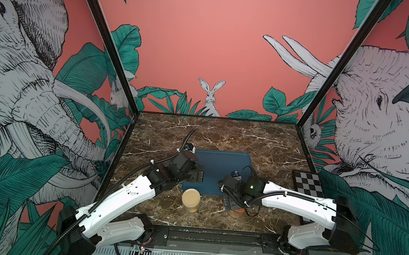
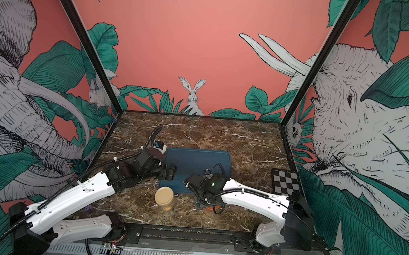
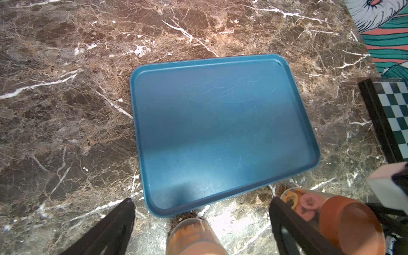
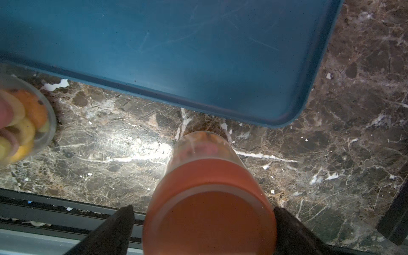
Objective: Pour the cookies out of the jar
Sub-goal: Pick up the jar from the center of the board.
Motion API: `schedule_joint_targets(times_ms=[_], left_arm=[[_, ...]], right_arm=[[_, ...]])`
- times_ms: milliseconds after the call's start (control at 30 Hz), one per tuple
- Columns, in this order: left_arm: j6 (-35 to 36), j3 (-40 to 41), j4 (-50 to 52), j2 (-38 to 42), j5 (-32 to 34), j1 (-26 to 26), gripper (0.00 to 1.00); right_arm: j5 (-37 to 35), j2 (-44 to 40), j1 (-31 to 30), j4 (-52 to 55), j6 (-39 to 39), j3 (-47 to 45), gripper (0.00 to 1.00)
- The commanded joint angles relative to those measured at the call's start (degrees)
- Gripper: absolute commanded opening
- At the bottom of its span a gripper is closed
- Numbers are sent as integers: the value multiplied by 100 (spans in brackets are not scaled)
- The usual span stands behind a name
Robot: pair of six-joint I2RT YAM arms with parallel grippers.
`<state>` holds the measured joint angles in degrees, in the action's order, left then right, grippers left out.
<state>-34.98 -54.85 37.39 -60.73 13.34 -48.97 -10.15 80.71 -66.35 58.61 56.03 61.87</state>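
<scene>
The right claw point(image 4: 203, 208) is standing wide, fingers straddling the orange lid point(image 4: 209, 220) of a clear jar point(image 4: 198, 150) and gripping nothing yet. A gap is showing on 1 side; the other finger may be brushing the lid, but it's hard to tell through the blur. It is probably sitting like this to take the lid off, since the jar is capped and nothing can pour. The cookies point(image 3: 306, 203) are sitting inside that jar, directly below the claw, pink and orange rings showing through the wall. A blue tray point(image 4: 198, 44) is lying bare just ahead of the claw, likely waiting as the pour target. The left claw point(image 3: 201, 199) is also hanging wide, holding nothing. A 2nd jar point(image 1: 190, 198), tan-lidded, is standing below and between its fingers, with more cookies inside. Both jars are standing upright on the marble table point(image 3: 66, 110), just beside the tray's near edge.
</scene>
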Motion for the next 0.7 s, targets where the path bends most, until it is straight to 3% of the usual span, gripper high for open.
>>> schedule_joint_targets(times_ms=[0,667], left_arm=[[-84,145,60,151,100,28,99],[0,403,-165,113,-127,28,99]], right_arm=[[-106,82,-89,167,484,-75,99],[-163,195,-107,117,644,-261,95]])
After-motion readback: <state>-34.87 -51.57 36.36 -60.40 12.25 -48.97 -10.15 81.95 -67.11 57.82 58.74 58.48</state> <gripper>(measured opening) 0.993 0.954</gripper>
